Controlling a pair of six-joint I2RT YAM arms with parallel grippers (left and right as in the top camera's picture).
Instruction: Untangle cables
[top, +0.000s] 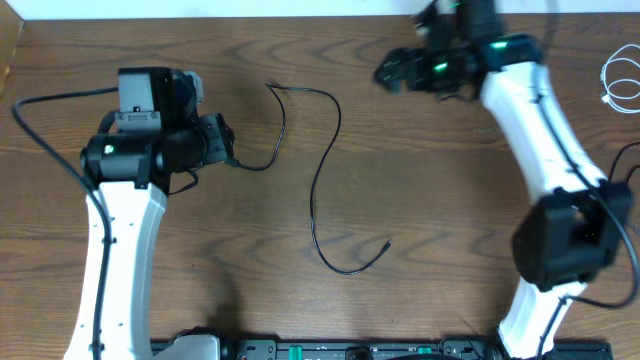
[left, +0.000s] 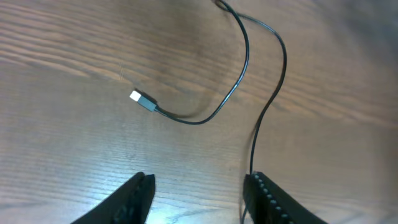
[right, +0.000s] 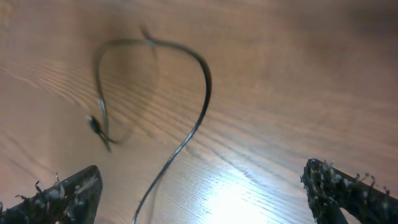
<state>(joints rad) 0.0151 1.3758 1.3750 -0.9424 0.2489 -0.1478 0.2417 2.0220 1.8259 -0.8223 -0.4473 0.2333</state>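
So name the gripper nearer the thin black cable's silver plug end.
Left. The left gripper is well above the silver plug; the right gripper is far off, past the thin black cable's bend.

The place is looking like a robotics lab or test bench, not a home. Two white-and-black arms, the left arm (top: 125, 240) and the right arm (top: 530, 110), are standing at a bare wood-grain table (top: 430, 230). Green status lights (top: 497, 44) are glowing on their housings, a thick black supply cable (top: 60, 95) is trailing from one, and a black equipment rail (top: 330, 350) is running along the near edge.
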